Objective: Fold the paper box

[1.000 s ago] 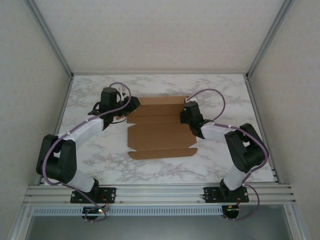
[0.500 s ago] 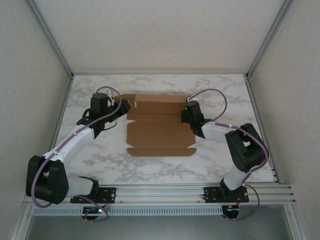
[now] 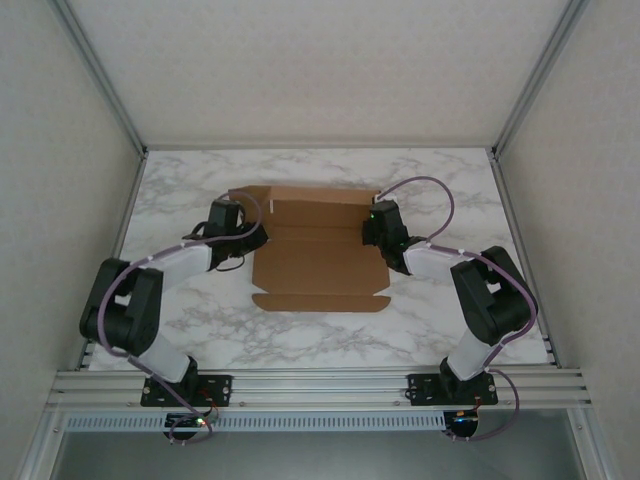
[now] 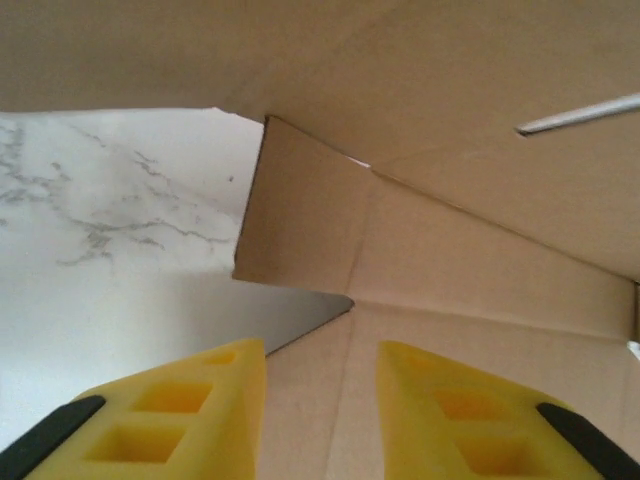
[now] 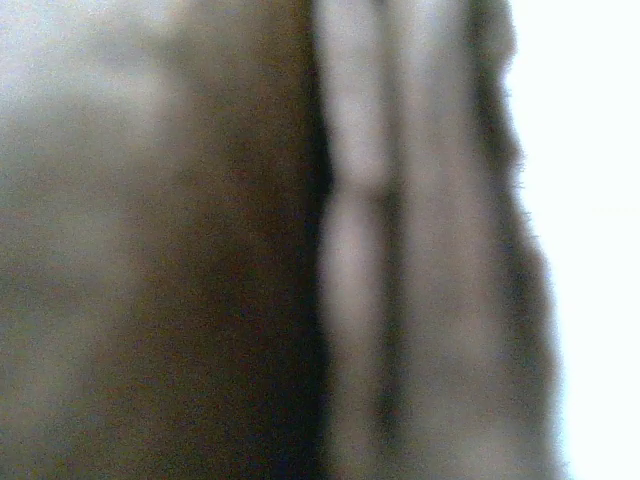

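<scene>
In the top view, the paper box (image 3: pixel 318 262) is seen lying mostly flat at the middle of the marble table (image 3: pixel 450 190). The left gripper (image 3: pixel 253 240) is placed at its left edge and the right gripper (image 3: pixel 372 228) at its right edge.

In the left wrist view, the yellow fingers (image 4: pixel 190 410) are held moderately apart with nothing clamped between them. The box's floor is seen beneath them and a raised flap ahead.

In the right wrist view, a blurred brown surface is seen very close. How far the right gripper is spread cannot be told.

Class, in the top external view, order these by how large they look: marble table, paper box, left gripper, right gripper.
1. marble table
2. paper box
3. left gripper and right gripper: they look about alike, so unranked.
</scene>
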Controlling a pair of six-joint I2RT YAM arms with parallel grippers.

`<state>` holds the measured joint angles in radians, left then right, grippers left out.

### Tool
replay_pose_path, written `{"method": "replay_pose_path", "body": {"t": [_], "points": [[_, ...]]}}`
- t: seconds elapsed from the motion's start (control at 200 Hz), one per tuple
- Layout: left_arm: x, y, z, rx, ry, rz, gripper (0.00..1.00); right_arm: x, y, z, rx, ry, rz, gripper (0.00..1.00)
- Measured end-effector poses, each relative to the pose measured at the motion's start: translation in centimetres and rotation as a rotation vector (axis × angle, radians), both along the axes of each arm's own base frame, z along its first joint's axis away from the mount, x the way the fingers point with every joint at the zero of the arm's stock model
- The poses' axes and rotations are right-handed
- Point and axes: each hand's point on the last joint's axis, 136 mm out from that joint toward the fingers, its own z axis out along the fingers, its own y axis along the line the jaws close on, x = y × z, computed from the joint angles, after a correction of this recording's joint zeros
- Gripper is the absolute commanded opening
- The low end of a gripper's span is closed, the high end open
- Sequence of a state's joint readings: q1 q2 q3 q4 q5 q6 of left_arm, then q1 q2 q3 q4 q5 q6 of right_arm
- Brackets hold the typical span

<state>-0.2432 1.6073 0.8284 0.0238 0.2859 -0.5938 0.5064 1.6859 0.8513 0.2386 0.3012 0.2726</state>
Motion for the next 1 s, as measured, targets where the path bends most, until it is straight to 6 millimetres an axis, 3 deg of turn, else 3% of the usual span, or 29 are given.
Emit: {"method": "replay_pose_path", "body": {"t": [0.125, 0.491, 0.726, 0.856, 1.001], "points": [[1.3, 0.1, -0.9, 0.046, 0.004, 0.013, 0.42, 0.0, 0.0, 0.0, 0.001, 0.003, 0.002, 0.00], [3.7, 0.8, -0.9, 0.120, -0.045, 0.035, 0.46, 0.0, 0.1, 0.0, 0.003, 0.006, 0.006, 0.00], [5.2, -0.2, -0.3, 0.081, -0.143, 0.000, 0.36, -0.1, 0.2, 0.0, 0.004, 0.007, 0.009, 0.00], [5.0, -0.6, -0.4, 0.060, -0.183, -0.018, 0.26, -0.1, 0.2, 0.0, 0.005, 0.007, 0.008, 0.00], [5.0, -0.8, -0.3, 0.045, -0.210, -0.033, 0.24, -0.1, 0.2, 0.0, 0.005, 0.007, 0.008, 0.00]]}}
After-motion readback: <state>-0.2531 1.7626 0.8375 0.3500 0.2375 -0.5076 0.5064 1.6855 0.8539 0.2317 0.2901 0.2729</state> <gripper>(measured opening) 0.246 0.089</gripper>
